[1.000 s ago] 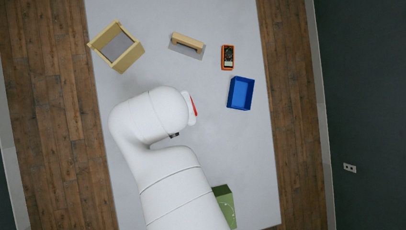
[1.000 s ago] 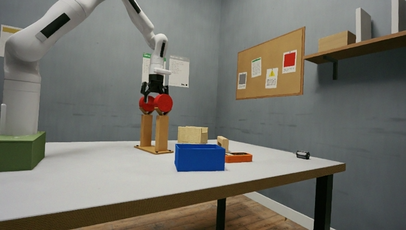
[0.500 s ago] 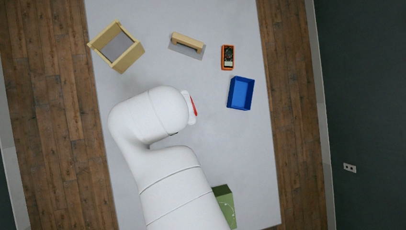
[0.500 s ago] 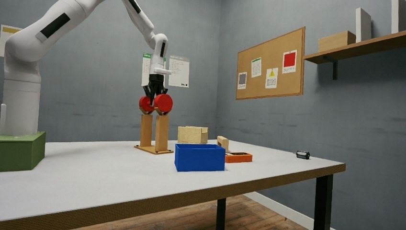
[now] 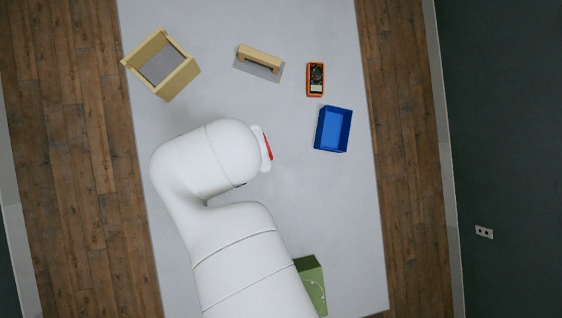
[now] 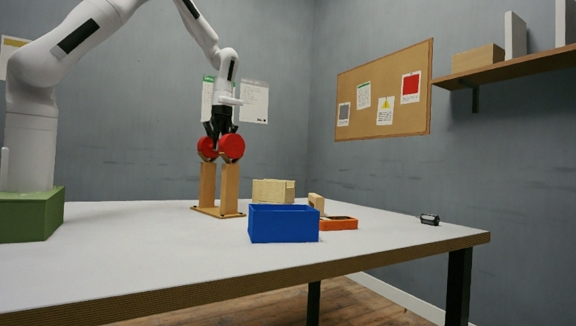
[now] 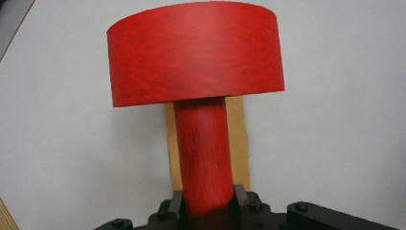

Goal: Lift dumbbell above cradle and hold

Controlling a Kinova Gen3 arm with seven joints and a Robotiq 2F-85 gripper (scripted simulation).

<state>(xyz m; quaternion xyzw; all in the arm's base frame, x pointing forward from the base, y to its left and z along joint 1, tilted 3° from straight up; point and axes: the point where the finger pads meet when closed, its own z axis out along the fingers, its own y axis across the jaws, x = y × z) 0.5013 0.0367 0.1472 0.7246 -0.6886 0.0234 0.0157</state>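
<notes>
A red dumbbell [image 6: 231, 145] [image 7: 196, 57] rests across the top of its tall wooden cradle [image 6: 229, 187] near the middle of the table. In the overhead view only a red sliver of the dumbbell [image 5: 268, 146] shows past the arm. My gripper [image 6: 219, 137] [image 7: 210, 203] comes straight down on it and is shut on the bar between the two discs. In the wrist view the black fingers press both sides of the red bar, with the cradle's wooden base [image 7: 238, 144] below it.
A blue bin [image 5: 333, 128] [image 6: 282, 222], an orange multimeter [image 5: 315, 78] [image 6: 338, 223], a wooden handle block [image 5: 259, 58] and an open wooden box [image 5: 161, 63] [image 6: 273, 190] lie on the grey table [image 5: 335, 205]. The arm's green base [image 6: 30, 213] stands at the left.
</notes>
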